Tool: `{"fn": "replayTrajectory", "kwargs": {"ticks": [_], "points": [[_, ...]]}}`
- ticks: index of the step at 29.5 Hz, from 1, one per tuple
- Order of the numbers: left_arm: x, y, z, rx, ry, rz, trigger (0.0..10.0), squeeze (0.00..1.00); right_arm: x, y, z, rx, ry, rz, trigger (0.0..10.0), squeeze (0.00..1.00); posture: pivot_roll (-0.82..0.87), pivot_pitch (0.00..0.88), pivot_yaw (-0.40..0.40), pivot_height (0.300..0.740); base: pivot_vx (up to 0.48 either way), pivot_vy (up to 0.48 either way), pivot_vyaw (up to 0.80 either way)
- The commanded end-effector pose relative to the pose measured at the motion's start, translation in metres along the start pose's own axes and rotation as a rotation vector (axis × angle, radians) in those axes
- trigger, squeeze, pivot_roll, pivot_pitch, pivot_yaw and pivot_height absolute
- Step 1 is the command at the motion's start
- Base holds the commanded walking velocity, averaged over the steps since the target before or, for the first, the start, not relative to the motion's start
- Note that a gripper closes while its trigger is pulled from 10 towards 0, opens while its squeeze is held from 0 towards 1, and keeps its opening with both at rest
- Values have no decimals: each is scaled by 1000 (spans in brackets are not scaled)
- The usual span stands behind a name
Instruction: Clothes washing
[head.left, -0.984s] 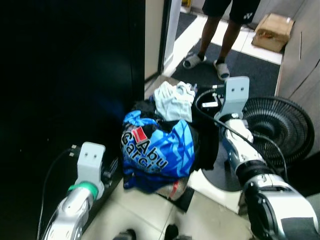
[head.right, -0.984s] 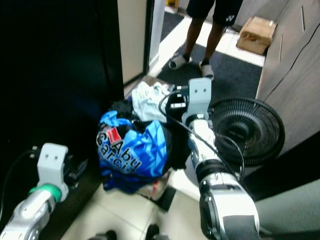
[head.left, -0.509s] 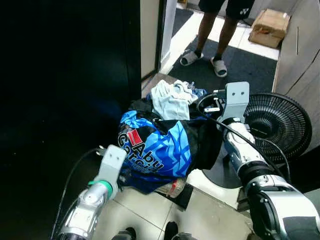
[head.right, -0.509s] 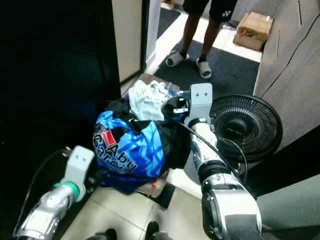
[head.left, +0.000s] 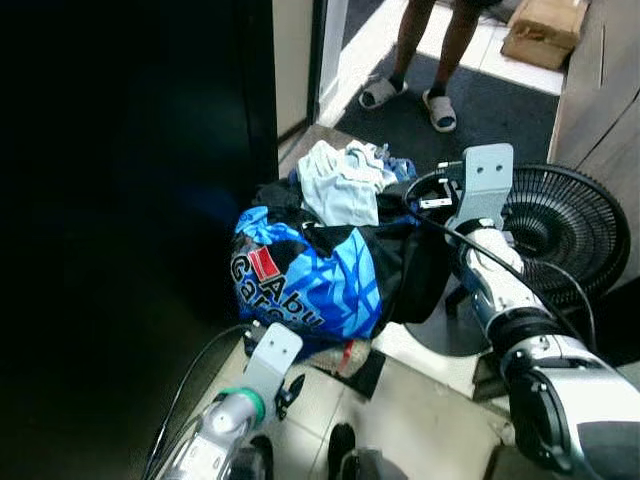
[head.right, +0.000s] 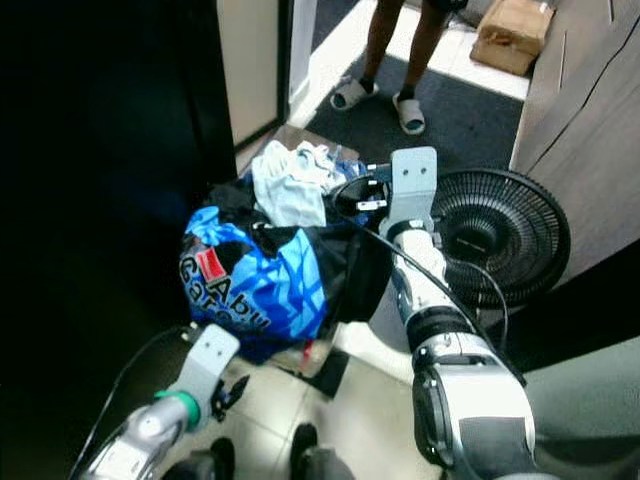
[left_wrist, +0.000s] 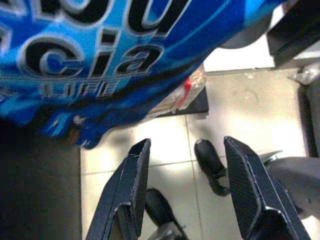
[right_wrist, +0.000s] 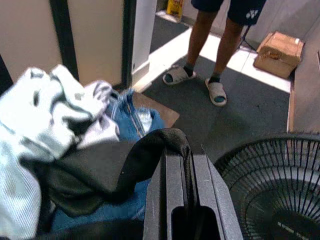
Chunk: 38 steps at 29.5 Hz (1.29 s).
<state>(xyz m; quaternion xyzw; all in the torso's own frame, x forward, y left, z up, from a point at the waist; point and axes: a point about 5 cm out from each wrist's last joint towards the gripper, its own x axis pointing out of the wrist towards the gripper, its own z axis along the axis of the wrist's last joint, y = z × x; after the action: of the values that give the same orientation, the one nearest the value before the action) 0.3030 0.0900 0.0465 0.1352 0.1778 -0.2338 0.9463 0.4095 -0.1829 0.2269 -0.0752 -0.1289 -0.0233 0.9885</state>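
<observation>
A heap of laundry sits on a stand above the tiled floor (head.left: 420, 420) beside a dark wall, topped by a blue printed jersey (head.left: 310, 280) with a pale garment (head.left: 340, 190) behind it. To the right stands a black floor fan (head.left: 570, 230); beyond, a person's sandalled feet (head.left: 410, 95) wait on a dark mat near a cardboard box (head.left: 545, 30).

The right end effector (right_wrist: 186, 175) reaches to the pile's far side. Its wrist view shows what the head views cannot: both fingers pressed together on a fold of black cloth (right_wrist: 125, 170), with denim (right_wrist: 132, 117) lying between that cloth and the pale garment.

The left end effector (left_wrist: 187, 192) hangs low over the tiles just in front of the jersey, fingers (left_wrist: 132, 185) parted wide and gripping nothing. Its wrist view shows the jersey's lettering close up and a clear wrapper with red print (left_wrist: 182, 92) tucked under the hem.

Compared with a second ago, the left arm has swung in from the dark wall towards the pile's front edge, while the right arm keeps its grip in much the same place.
</observation>
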Motion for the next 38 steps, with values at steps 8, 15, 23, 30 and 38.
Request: {"fn": "replayTrajectory", "kwargs": {"ticks": [8, 15, 23, 30, 38], "points": [[22, 44, 51, 77, -85, 196, 10000, 0, -6, 2, -14, -8, 48, 0, 10000, 0, 115, 430, 5, 740, 0, 0, 0], [20, 80, 74, 103, -115, 301, 10000, 0, -6, 2, -14, -6, 49, -1, 10000, 0, 116, 422, 10, 740, 0, 0, 0], [11, 115, 96, 72, -162, 395, 10000, 0, -6, 0, -14, -6, 48, -10, 10000, 0, 112, 433, 5, 740, 0, 0, 0], [-9, 155, 155, -117, -367, 475, 10000, 0, -5, -4, -13, -11, 54, -18, 10000, 0, 118, 424, -7, 740, 0, 0, 0], [-13, 143, 218, -192, -584, 361, 10000, 0, -3, -6, -11, -15, 51, -21, 10000, 0, 109, 420, -13, 740, 0, 0, 0]]}}
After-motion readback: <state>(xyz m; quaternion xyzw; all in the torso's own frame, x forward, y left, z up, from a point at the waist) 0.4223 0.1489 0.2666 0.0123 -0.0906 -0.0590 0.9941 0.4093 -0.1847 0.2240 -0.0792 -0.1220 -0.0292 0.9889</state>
